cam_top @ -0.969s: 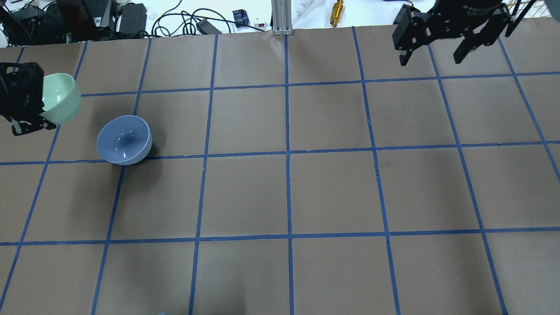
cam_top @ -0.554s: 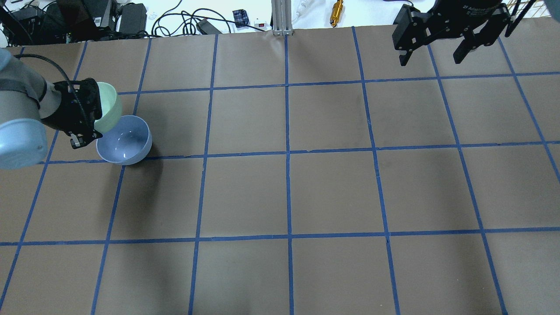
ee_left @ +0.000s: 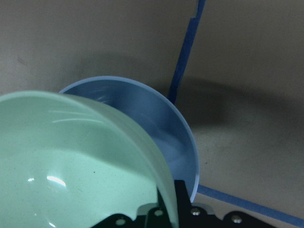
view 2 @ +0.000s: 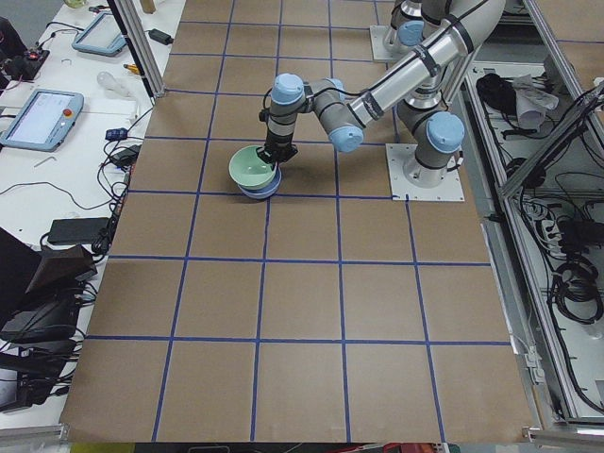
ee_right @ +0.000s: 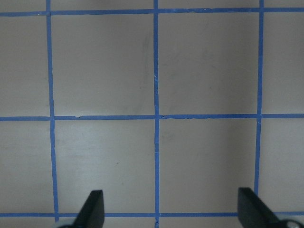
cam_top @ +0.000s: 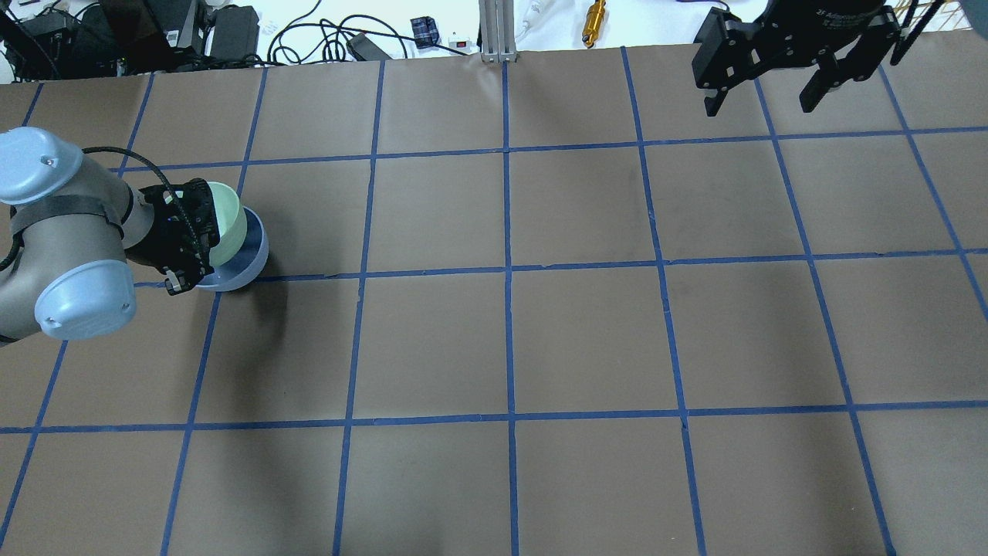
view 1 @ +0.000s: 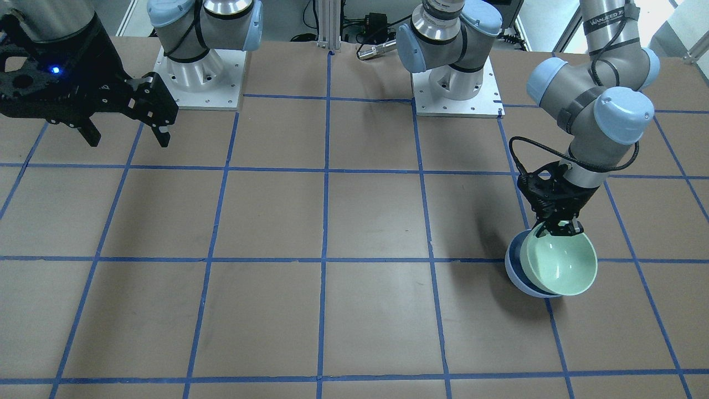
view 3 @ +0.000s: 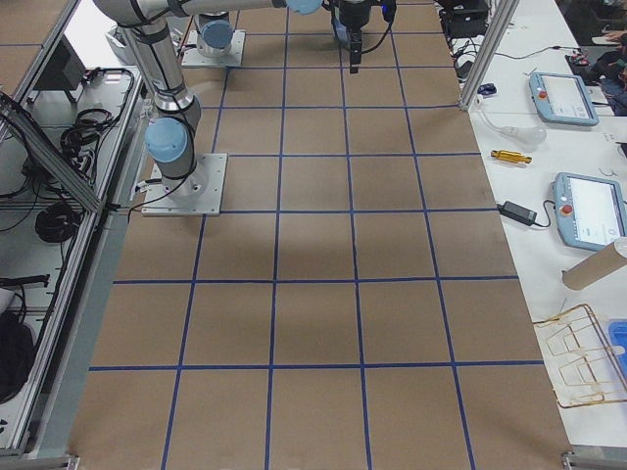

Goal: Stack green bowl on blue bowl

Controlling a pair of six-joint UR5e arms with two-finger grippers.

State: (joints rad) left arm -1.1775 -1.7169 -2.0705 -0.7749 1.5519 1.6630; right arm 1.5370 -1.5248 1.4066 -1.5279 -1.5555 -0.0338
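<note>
**Asker:** Since the picture from a second ago, what has moved?

**Describer:** Seen from overhead, the left gripper (view 1: 558, 226) has carried the green bowl (cam_top: 229, 210) in from the table's left edge. The bowl now hangs over the blue bowl (cam_top: 251, 262), covering most of it. The blue bowl and the right gripper (cam_top: 760, 106) have not shifted.

**Asker:** How is the green bowl held?

**Describer:** The left gripper's fingers are clamped on the bowl's rim, on the side nearest the robot. The bowl is tilted, its opening turned away from the robot. In the front-facing view, a crescent of the blue bowl shows beside it. Whether the two bowls touch, I cannot tell.

**Asker:** Where does the blue bowl stand?

**Describer:** It stands upright on the brown paper table (cam_top: 587, 340), on the robot's left side. It is just beside a crossing of the blue tape lines (cam_top: 508, 340).

**Asker:** And the right gripper?

**Describer:** It hangs above the far right corner, well apart from both bowls. Its fingers are spread wide and grasp nothing.
</note>
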